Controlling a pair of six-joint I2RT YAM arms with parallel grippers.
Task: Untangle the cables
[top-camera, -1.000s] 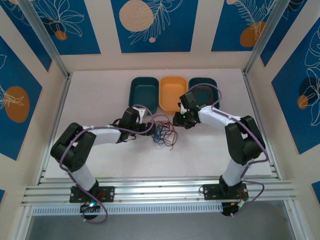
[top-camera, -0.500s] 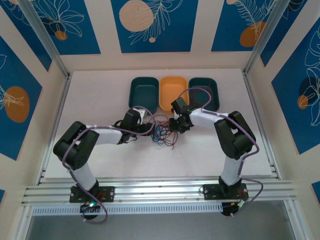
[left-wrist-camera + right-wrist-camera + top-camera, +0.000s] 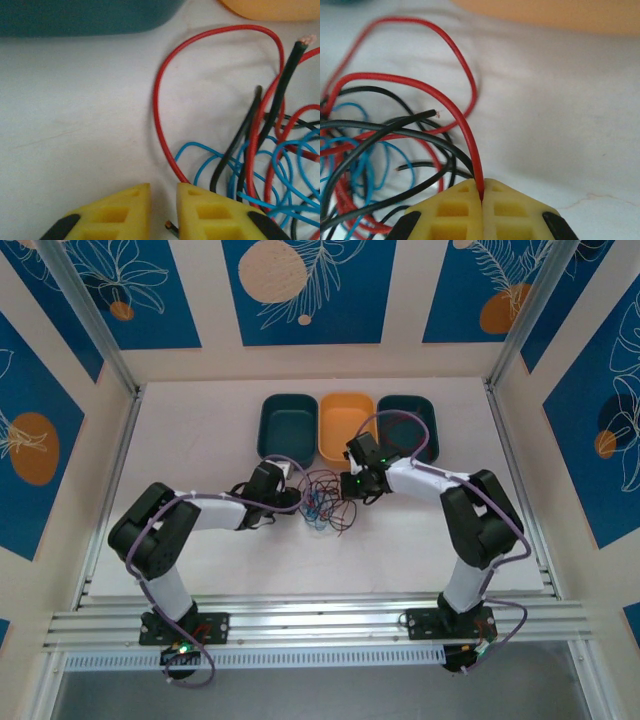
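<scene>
Near three bins point(image 3: 345, 425) — cables point(image 3: 325, 498) tangled; right pincer point(image 3: 481, 197) clamps red wire point(image 3: 455, 110).

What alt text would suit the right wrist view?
The right gripper, yellow jaws shut, pinches a red cable that arches up from them. To the left lies a tangle of black, blue and red cables on the white table; an orange bin edges the top.

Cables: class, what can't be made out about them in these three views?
1. Top external: the cables are too small to trace crossings.
2. Left wrist: right edge cuts the tangle; a red loop vanishes behind the left jaws.
3. Right wrist: the red wire clamped in the right jaws is hidden beyond them; left edge cuts the rest.
</scene>
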